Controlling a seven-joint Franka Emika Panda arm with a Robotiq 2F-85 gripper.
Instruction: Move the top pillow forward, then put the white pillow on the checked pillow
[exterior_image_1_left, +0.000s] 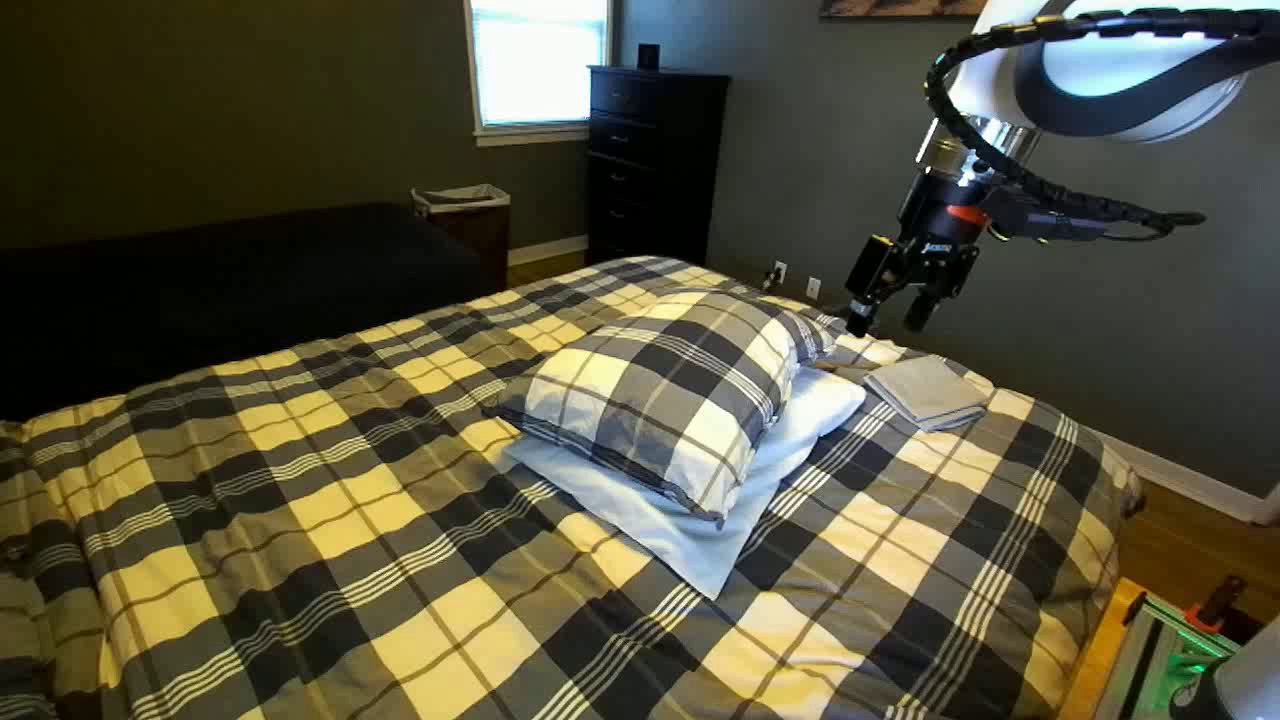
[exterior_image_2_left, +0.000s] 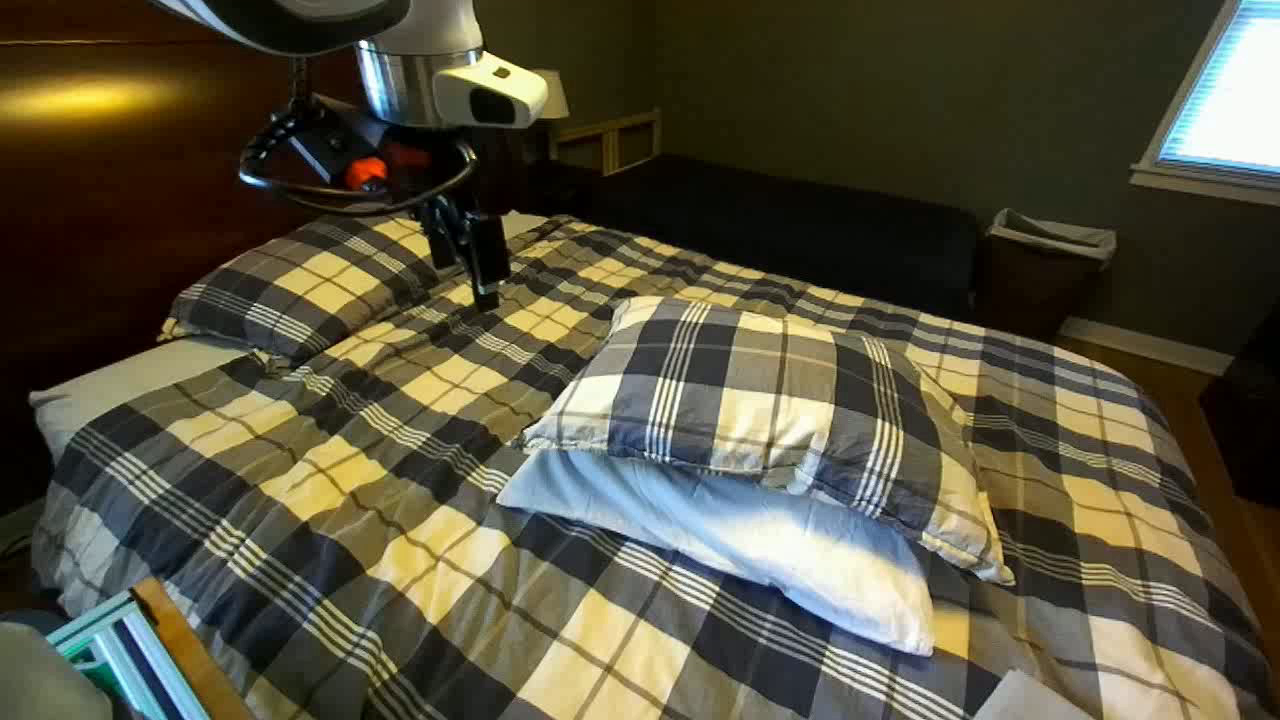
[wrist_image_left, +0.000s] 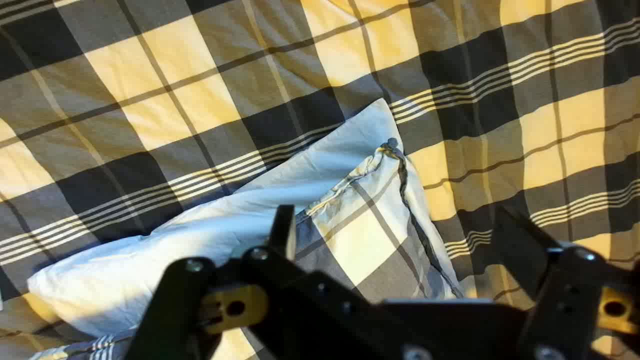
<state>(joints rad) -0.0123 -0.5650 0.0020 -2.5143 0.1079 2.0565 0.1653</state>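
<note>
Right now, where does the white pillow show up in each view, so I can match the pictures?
In an exterior view: white pillow just below and right of centre.
In an exterior view: white pillow below centre.
In the wrist view: white pillow from lower left to just past centre.
Shared landmark: checked pillow lying on top of it.

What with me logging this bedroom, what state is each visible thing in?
Bedspread: spread out, wrinkled.
White pillow: lying on bedspread, partly covered.
Top plaid pillow: plump, lying on white pillow.
Other plaid pillow: lying by the headboard.
Gripper: open, empty, above the bedspread.
Gray cloth: folded.
Dresser drawers: look shut.
Bin: lined, no lid visible.
Blind: lowered.
</note>
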